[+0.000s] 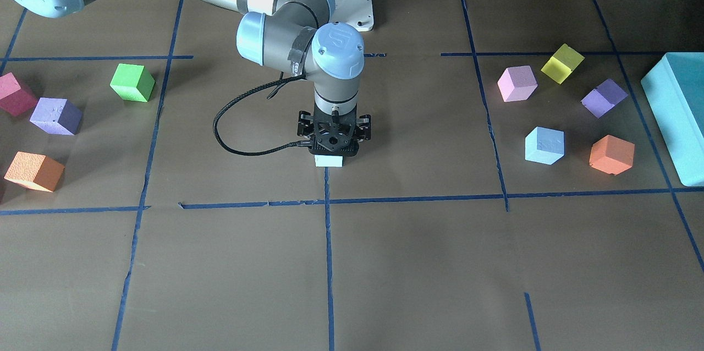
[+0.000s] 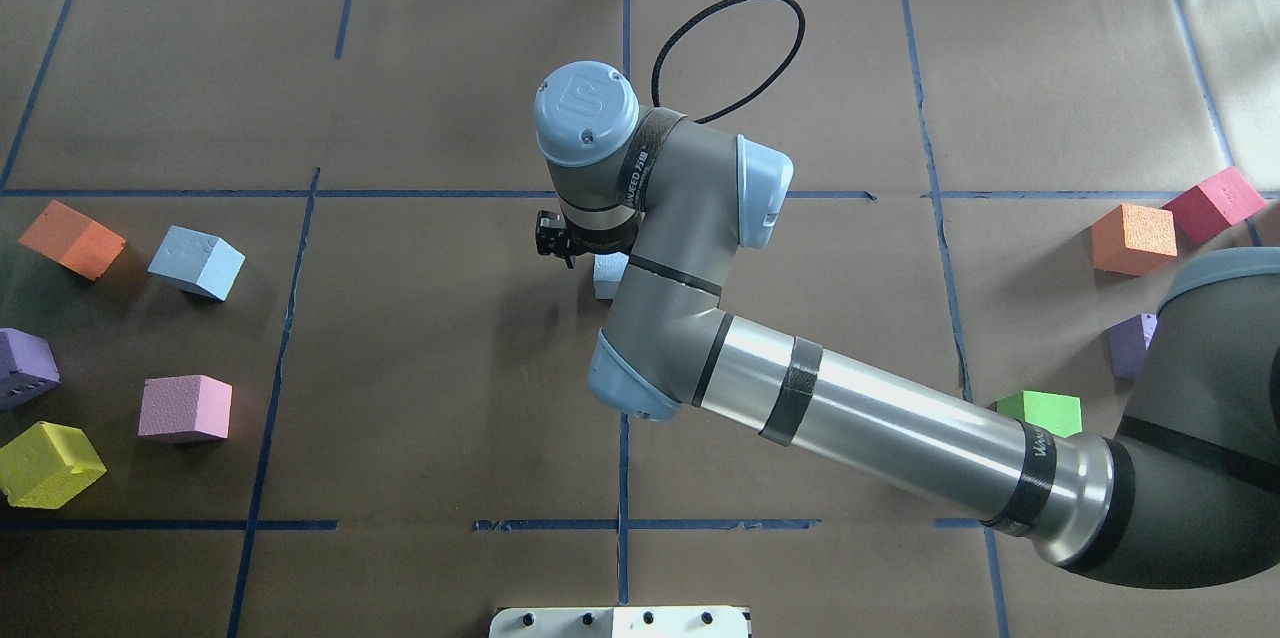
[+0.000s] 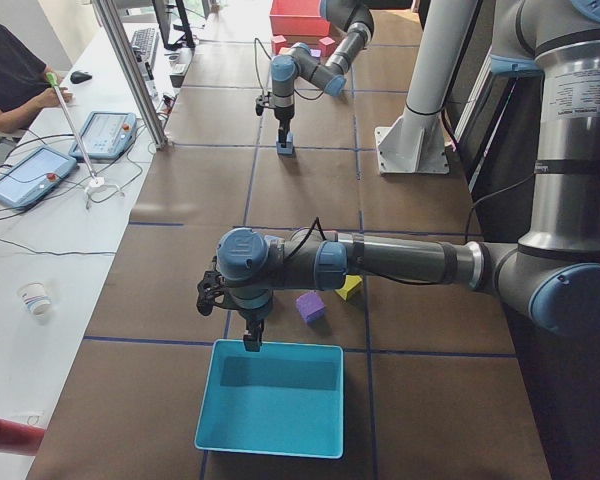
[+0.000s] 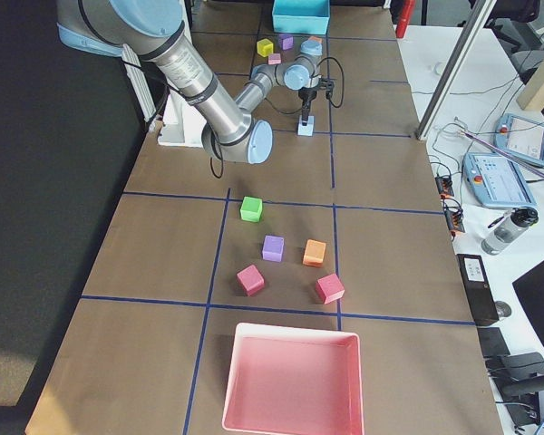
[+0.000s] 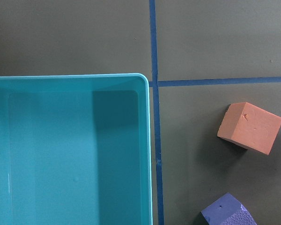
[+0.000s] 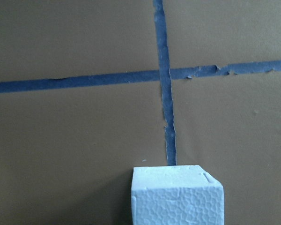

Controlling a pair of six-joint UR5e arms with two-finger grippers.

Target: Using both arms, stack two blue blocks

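1. Exterior front-facing view: right gripper (image 1: 334,144), pointing straight down at mid-table, directly over the first blue block (image 1: 329,161). Whether it clamps the block or stands apart from it cannot be told.
2. First blue block: low at the table (image 1: 418,274), near a crossing of blue tape lines (image 1: 328,241).
3. Second blue block (image 1: 544,146): on the table, well apart on the robot's left side, just beside an orange cube (image 1: 611,154).
4. Left gripper (image 3: 251,345): hangs over the rim of the teal box (image 3: 270,440). Spread or closed cannot be told.
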